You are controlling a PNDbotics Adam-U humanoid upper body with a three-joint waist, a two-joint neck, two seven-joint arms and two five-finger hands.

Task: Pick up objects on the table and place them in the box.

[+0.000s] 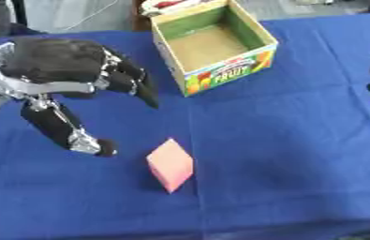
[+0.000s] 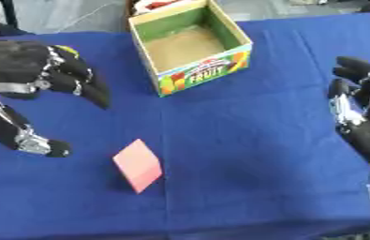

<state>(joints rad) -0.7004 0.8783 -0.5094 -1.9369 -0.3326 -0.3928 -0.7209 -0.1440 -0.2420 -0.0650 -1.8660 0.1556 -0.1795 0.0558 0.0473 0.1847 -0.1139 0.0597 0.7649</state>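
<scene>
A pink block point(image 1: 171, 165) stands on the blue tablecloth point(image 1: 286, 140) near the front middle. An open cardboard box point(image 1: 212, 44) with green inner walls and a fruit print stands at the back; I see nothing inside it. My left hand point(image 1: 65, 70) hovers at the left, above and to the left of the block, fingers spread downward, thumb point(image 1: 65, 131) reaching toward the block without touching it. It holds nothing. My right hand point(image 2: 364, 115) hovers at the right edge, fingers up and relaxed, far from the block.
The blue cloth covers the whole table, with bare cloth between the block and the box. Behind the box, at the far edge, lies some red and white clutter point(image 1: 167, 4).
</scene>
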